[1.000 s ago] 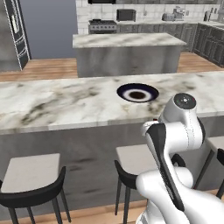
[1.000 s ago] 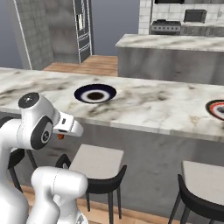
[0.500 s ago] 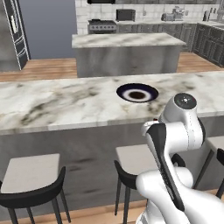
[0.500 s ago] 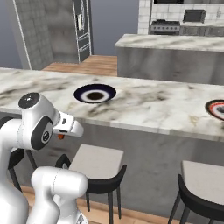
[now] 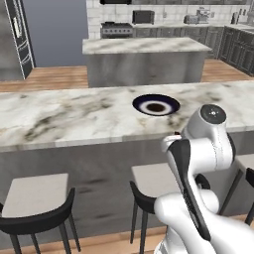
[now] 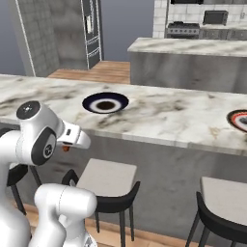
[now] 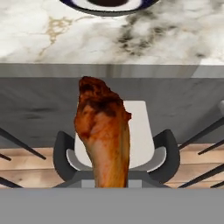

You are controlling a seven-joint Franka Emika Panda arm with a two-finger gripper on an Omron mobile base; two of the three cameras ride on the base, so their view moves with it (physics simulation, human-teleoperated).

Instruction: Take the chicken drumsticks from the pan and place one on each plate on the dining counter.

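The arm has moved slightly: pincer [image 7: 109,183] stays closed on one drumstick [image 7: 104,133], thick end pointing toward the surface [image 7: 52,39]; two plates [image 6: 105,102] [image 6: 238,119].

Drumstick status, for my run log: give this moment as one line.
tool: shut on drumstick | position: short of counter, above stool | plate: empty | drumstick: not yet placed

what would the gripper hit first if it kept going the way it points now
Most likely the grey front panel of the dining counter, just under the marble edge; the held chicken drumstick would touch first. The plate sits higher. Depth is unclear.
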